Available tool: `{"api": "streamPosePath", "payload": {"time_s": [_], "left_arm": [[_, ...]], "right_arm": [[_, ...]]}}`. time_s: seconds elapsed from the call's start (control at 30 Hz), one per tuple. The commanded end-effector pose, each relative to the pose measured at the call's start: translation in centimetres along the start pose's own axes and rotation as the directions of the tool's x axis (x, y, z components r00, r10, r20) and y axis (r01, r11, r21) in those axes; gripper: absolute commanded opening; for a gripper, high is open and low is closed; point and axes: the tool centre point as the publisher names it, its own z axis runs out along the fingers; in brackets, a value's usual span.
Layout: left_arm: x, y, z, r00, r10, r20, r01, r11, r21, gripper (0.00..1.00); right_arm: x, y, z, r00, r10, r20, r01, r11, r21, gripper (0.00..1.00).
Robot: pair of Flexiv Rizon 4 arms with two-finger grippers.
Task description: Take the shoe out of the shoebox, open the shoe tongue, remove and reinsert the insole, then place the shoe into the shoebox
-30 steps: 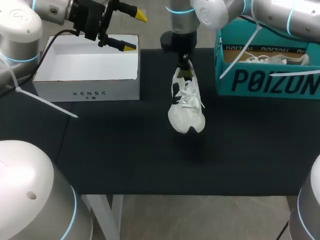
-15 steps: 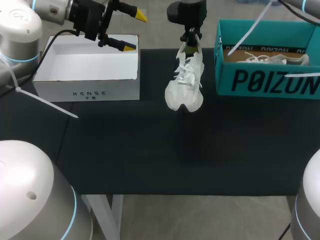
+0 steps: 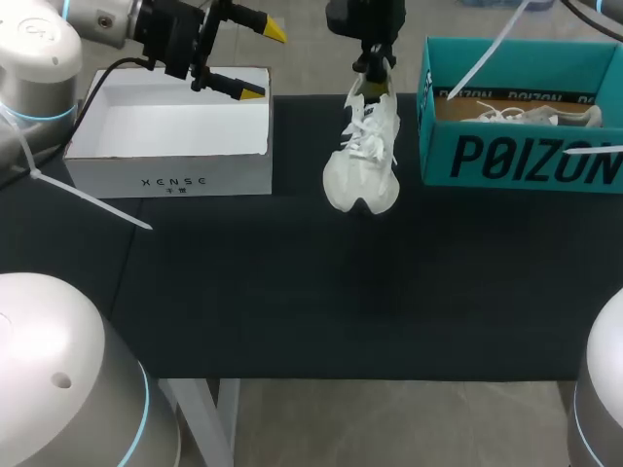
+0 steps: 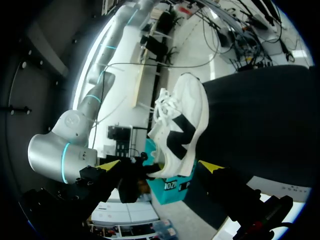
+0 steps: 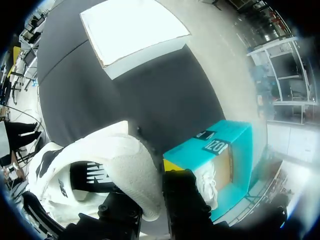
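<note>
the right gripper (image 3: 374, 60) has carried the white mesh sneaker with black side patches (image 3: 362, 161) up and back from the middle of the black table mat (image 3: 292, 292) in the last second. over the last half second it has barely shifted. i judge it a carry step, the shoe clear of the mat and not set down.

the sneaker hangs between the empty white cardboard shoebox (image 3: 175, 180) and the teal cardboard box (image 3: 516, 156), inside neither. its long axis is closer to level, heel to the back, toe to the front and tipped a little down, laces facing the head camera.

the right pincer is clamped on the heel collar. the left gripper (image 3: 261, 60) hangs over the white box's far corner, fingers spread wide and holding nothing.
</note>
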Motion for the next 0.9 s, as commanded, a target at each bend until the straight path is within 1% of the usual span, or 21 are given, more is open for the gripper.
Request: {"api": "streamPosePath", "payload": {"time_s": [0.03,0.07,0.1,0.13,0.17,0.2,0.23,0.3,0.37,0.4,0.43,0.47,0.5,0.53,0.57,0.6,0.63,0.67,0.7,0.9], "left_arm": [[-0.1,0.0,-0.1,1.0,0.001,-0.005,-0.001,1.0,0.002,1.0],[-0.1,0.0,-0.1,1.0,0.001,-0.005,-0.001,1.0,0.002,1.0],[-0.1,0.0,-0.1,1.0,0.001,-0.005,-0.001,1.0,0.002,1.0],[-0.1,0.0,-0.1,1.0,0.001,-0.005,-0.001,1.0,0.002,1.0],[-0.1,0.0,-0.1,1.0,0.001,-0.005,-0.001,1.0,0.002,1.0],[-0.1,0.0,-0.1,1.0,0.001,-0.005,-0.001,1.0,0.002,1.0],[-0.1,0.0,-0.1,1.0,0.001,-0.005,-0.001,1.0,0.002,1.0],[-0.1,0.0,-0.1,1.0,0.001,-0.005,-0.001,1.0,0.002,1.0],[-0.1,0.0,-0.1,1.0,0.001,-0.005,-0.001,1.0,0.002,1.0],[-0.1,0.0,-0.1,1.0,0.001,-0.005,-0.001,1.0,0.002,1.0],[-0.1,0.0,-0.1,1.0,0.001,-0.005,-0.001,1.0,0.002,1.0],[-0.1,0.0,-0.1,1.0,0.001,-0.005,-0.001,1.0,0.002,1.0],[-0.1,0.0,-0.1,1.0,0.001,-0.005,-0.001,1.0,0.002,1.0],[-0.1,0.0,-0.1,1.0,0.001,-0.005,-0.001,1.0,0.002,1.0],[-0.1,0.0,-0.1,1.0,0.001,-0.005,-0.001,1.0,0.002,1.0],[-0.1,0.0,-0.1,1.0,0.001,-0.005,-0.001,1.0,0.002,1.0],[-0.1,0.0,-0.1,1.0,0.001,-0.005,-0.001,1.0,0.002,1.0],[-0.1,0.0,-0.1,1.0,0.001,-0.005,-0.001,1.0,0.002,1.0],[-0.1,0.0,-0.1,1.0,0.001,-0.005,-0.001,1.0,0.002,1.0],[-0.1,0.0,-0.1,1.0,0.001,-0.005,-0.001,1.0,0.002,1.0]], "right_arm": [[-1.7,-1.2,0.4,0.98,0.192,-0.053,-0.187,0.978,0.088,0.0],[-2.2,-2.0,0.0,0.972,0.231,-0.053,-0.227,0.971,0.074,0.0],[-3.2,-2.8,-0.5,0.943,0.323,-0.077,-0.319,0.945,0.067,0.0],[-4.0,-3.6,-1.1,0.928,0.363,-0.087,-0.362,0.932,0.027,0.0],[-4.9,-4.2,-1.8,0.901,0.425,-0.09,-0.424,0.905,0.029,0.0],[-5.8,-4.7,-2.2,0.885,0.456,-0.097,-0.455,0.89,0.033,0.0],[-6.5,-5.0,-2.8,0.874,0.478,-0.084,-0.478,0.878,0.02,0.0],[-7.9,-5.7,-3.8,0.836,0.543,-0.074,-0.543,0.839,0.024,0.0],[-9.4,-6.5,-4.3,0.763,0.643,-0.058,-0.64,0.765,0.068,0.0],[-10.2,-7.0,-4.5,0.719,0.693,-0.042,-0.689,0.72,0.086,0.0],[-10.9,-7.6,-4.7,0.652,0.758,-0.024,-0.751,0.65,0.115,0.0],[-11.6,-8.0,-4.7,0.627,0.779,0.007,-0.773,0.622,0.125,0.0],[-12.4,-8.7,-4.7,0.542,0.841,0.008,-0.833,0.535,0.141,0.0],[-13.1,-9.2,-4.6,0.522,0.853,-0.003,-0.844,0.517,0.142,0.0],[-13.6,-9.8,-4.7,0.454,0.891,0.017,-0.884,0.448,0.134,0.0],[-14.3,-10.4,-4.7,0.409,0.911,0.048,-0.906,0.399,0.142,0.0],[-15.0,-10.9,-4.7,0.395,0.918,0.044,-0.913,0.387,0.131,0.0],[-15.5,-11.5,-4.7,0.357,0.934,0.024,-0.929,0.352,0.114,0.0],[-15.8,-12.1,-4.8,0.343,0.938,0.046,-0.936,0.337,0.101,0.0],[-15.8,-12.1,-4.8,0.343,0.938,0.046,-0.936,0.337,0.101,0.0]]}}
